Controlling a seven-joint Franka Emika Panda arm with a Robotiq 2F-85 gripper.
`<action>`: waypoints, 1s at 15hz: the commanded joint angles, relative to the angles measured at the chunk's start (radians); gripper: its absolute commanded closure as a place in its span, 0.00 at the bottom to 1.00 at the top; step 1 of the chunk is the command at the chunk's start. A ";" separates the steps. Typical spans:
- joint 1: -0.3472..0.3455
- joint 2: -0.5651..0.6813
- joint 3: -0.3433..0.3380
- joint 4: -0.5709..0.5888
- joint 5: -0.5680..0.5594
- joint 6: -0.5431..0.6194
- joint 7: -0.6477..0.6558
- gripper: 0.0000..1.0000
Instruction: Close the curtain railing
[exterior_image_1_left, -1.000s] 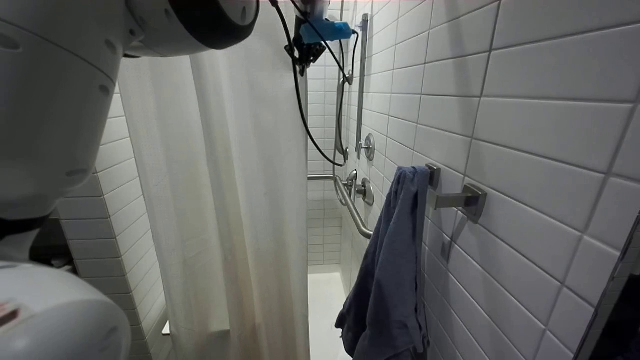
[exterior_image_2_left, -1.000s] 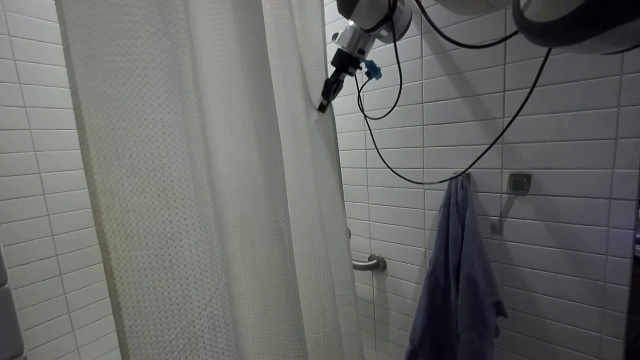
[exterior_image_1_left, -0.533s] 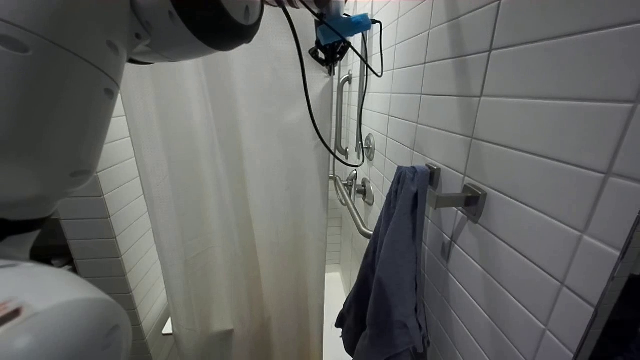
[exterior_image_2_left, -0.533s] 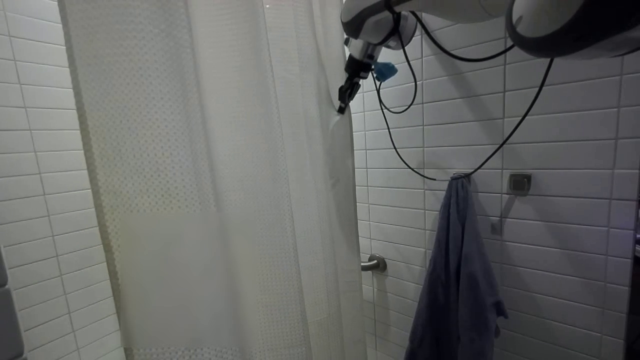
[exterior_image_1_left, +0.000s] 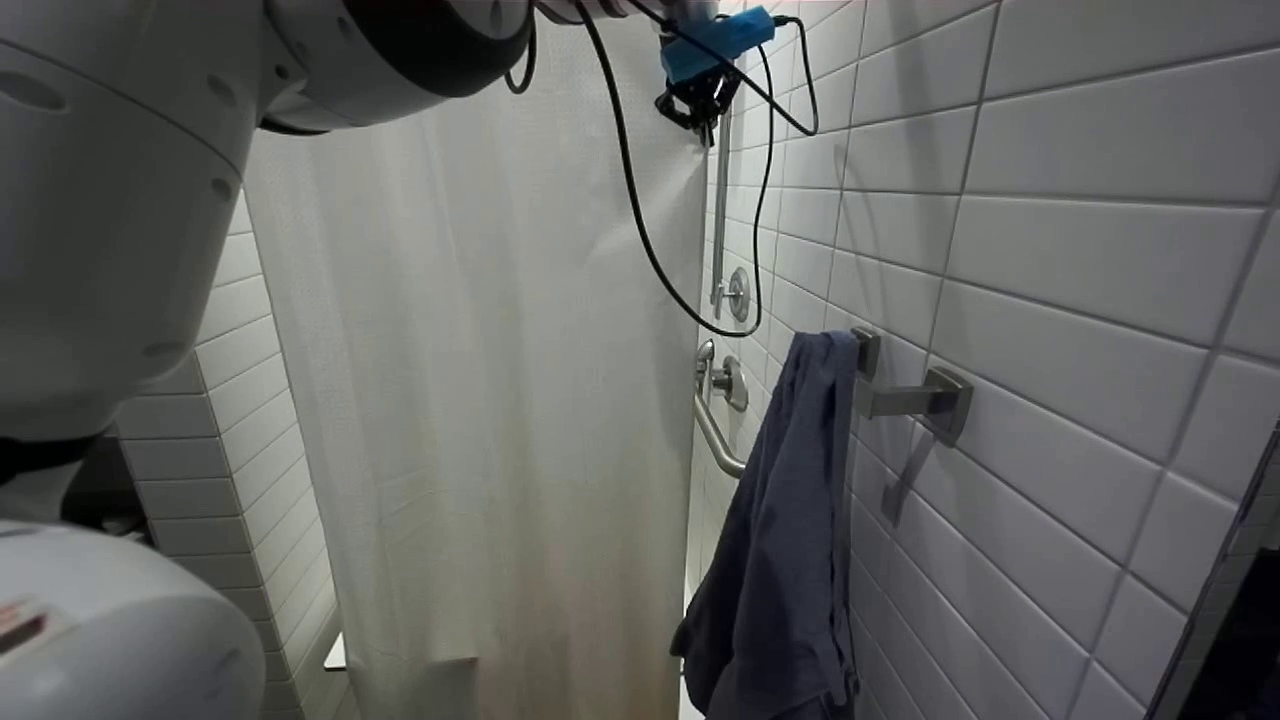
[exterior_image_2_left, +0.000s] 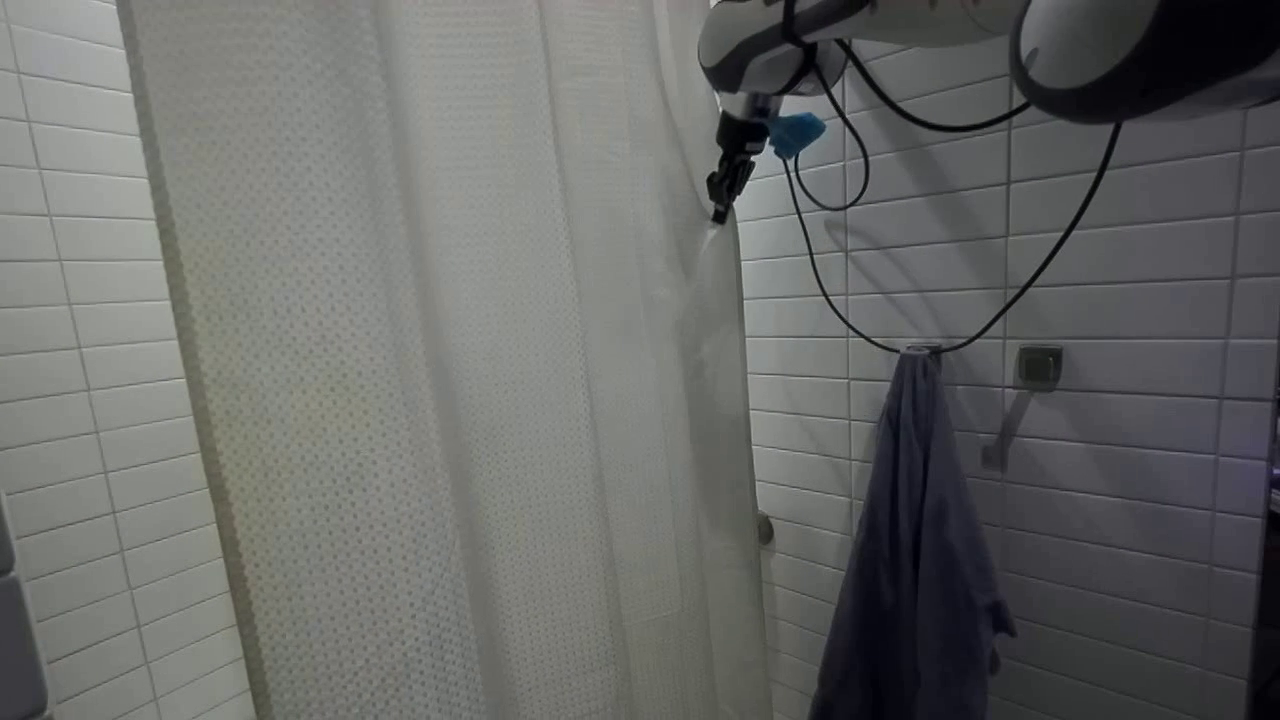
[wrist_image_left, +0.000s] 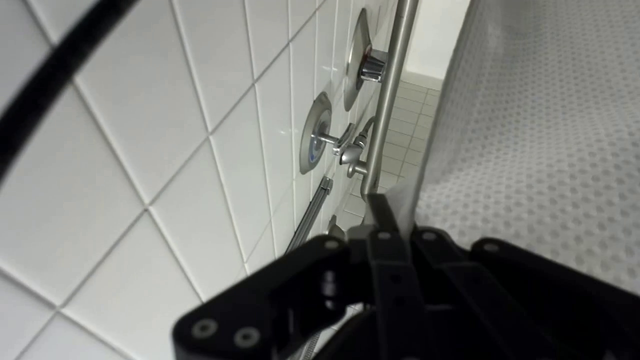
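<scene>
The curtain is a tall white fabric shower curtain with long vertical folds, seen in both exterior views (exterior_image_1_left: 500, 350) (exterior_image_2_left: 450, 350). In the wrist view the curtain (wrist_image_left: 550, 125) fills the right side, and its edge runs down between my fingers. My gripper (exterior_image_1_left: 707, 138) is shut on this edge high up, near the tiled wall. It also shows in an exterior view (exterior_image_2_left: 720, 215) with the fabric creased below its fingertips, and in the wrist view (wrist_image_left: 400, 220). A narrow gap shows between the curtain's edge and the right-hand wall. The curtain's top is out of view.
A blue-grey towel (exterior_image_1_left: 780, 540) hangs on the tiled wall (exterior_image_1_left: 1080, 330), close to the curtain's edge. A metal holder (exterior_image_1_left: 920, 400) sticks out beside it. A grab bar (wrist_image_left: 392, 95) and shower valves (wrist_image_left: 316, 132) are on the wall. A black cable (exterior_image_1_left: 640, 230) hangs from my arm.
My gripper has moved right in both exterior views, drawing the curtain's edge with it. The curtain is spread wider, the gap to the wall is narrower, and more of the grab bar is covered.
</scene>
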 joint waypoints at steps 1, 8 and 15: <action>0.017 0.029 -0.042 0.057 -0.077 0.006 0.055 1.00; 0.054 -0.020 -0.028 0.019 -0.127 -0.040 0.056 0.69; 0.060 -0.120 -0.041 -0.050 -0.133 -0.037 0.049 0.20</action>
